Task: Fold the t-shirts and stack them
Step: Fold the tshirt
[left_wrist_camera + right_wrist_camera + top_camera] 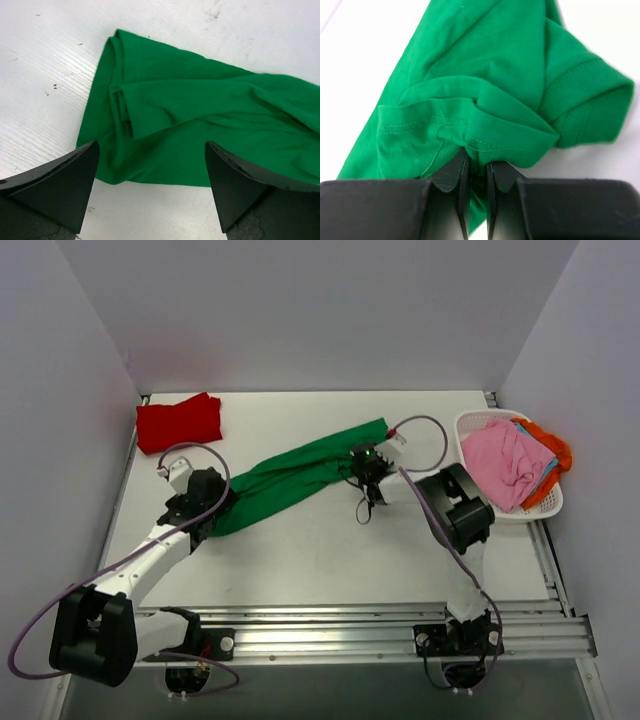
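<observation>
The green t-shirt, pinched by the right tool, is best drawn taut before the spread left tool is closed on it.

Robotics lab, a boxed-in test cell. A white table is closed off by plain pale panel walls along its far, left and right edges. Aluminium rails run along the near edge, and the left arm and right arm are bolted there side by side. Loose purple-grey cables loop off both arms. The surface looks scuffed and speckled in the left wrist view. Staged props: a red t-shirt at the far left corner, a green t-shirt mid-table, and a white basket of clothes at the right edge.
</observation>
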You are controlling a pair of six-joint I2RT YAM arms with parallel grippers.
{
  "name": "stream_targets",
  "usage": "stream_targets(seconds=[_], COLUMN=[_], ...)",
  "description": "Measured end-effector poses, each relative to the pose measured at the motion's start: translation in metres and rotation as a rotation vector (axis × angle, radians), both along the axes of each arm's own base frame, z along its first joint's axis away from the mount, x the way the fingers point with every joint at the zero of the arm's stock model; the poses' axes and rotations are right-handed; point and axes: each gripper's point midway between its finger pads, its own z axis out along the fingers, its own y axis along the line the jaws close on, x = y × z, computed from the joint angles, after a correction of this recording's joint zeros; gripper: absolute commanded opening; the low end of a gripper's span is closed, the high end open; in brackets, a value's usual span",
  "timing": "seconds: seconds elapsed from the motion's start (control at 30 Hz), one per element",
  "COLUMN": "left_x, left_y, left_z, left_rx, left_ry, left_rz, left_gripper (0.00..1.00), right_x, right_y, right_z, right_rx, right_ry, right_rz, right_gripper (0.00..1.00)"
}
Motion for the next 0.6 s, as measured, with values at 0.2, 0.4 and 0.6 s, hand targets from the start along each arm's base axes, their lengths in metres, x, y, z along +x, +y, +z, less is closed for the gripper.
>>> stream_targets(seconds=[0.2, 0.4, 0.6], left_x=[0.003, 0.003, 0.000], left_y=[-0.010, -0.023, -0.041], left_z=[0.005, 0.005, 0.006], left_rx=[-0.012, -0.020, -0.011], left_ry=[-0.024, -0.032, -0.035], left_rz=[-0.029, -0.070, -0.127], left_gripper=[0.94, 0.93, 0.93], right_x=[0.103, 0.198, 0.176], right_y=[0.044, 0.073, 0.041], right_z=[0.016, 0.071, 0.085], right_rx=[0.006, 0.069, 0.070], right_ry=[-0.036, -0.235, -0.260], right_rz=[0.063, 0.184, 0.232], right_gripper=[0.30, 1.00, 1.00])
